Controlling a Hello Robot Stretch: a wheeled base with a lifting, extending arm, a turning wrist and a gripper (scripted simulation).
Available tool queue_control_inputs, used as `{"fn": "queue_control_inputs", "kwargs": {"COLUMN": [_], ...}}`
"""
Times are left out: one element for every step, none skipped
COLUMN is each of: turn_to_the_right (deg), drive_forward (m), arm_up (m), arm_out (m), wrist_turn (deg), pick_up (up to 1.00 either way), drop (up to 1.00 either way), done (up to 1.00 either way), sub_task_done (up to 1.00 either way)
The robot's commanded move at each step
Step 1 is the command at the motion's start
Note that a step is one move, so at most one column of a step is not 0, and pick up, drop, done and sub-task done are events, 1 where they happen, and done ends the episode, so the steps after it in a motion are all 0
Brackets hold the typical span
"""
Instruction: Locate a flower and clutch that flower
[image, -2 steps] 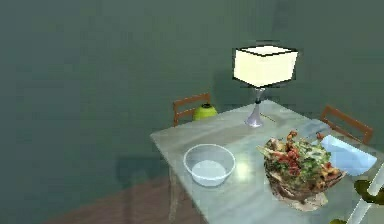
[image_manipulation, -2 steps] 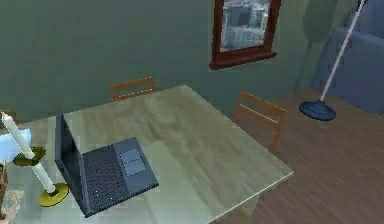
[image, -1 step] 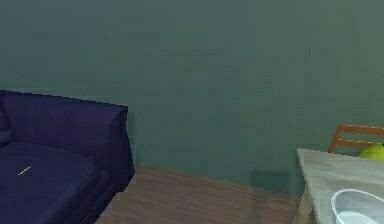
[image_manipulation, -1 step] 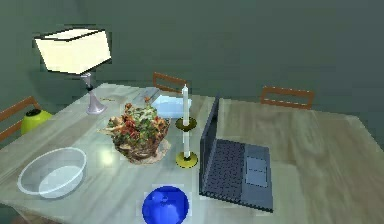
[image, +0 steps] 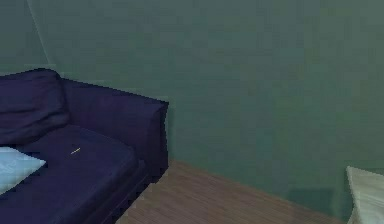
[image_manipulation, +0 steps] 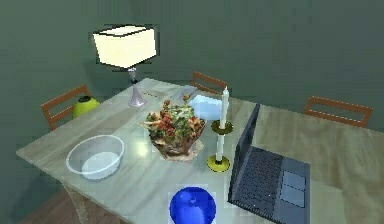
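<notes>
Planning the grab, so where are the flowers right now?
In the arm side view, the flowers stand near the middle of the table, with the white bowl to their left, the candle to their right and the lamp behind.

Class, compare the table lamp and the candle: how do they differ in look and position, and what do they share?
The lamp carries a broad, glowing cream shade; the candle is a thin white stick in a yellow holder. The lamp stands near the table's far edge, the candle beside the laptop. Both stand upright on the table.
</notes>
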Motion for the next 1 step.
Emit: {"fn": "queue_control_inputs", "kwargs": {"turn_to_the_right": [0.0], "drive_forward": [0.0], "arm_up": [0.5], "arm_out": [0.0], "wrist_turn": [0.0], "pick_up": [0.0], "drop": [0.0], "done": [0.0], "sub_task_done": [0.0]}}
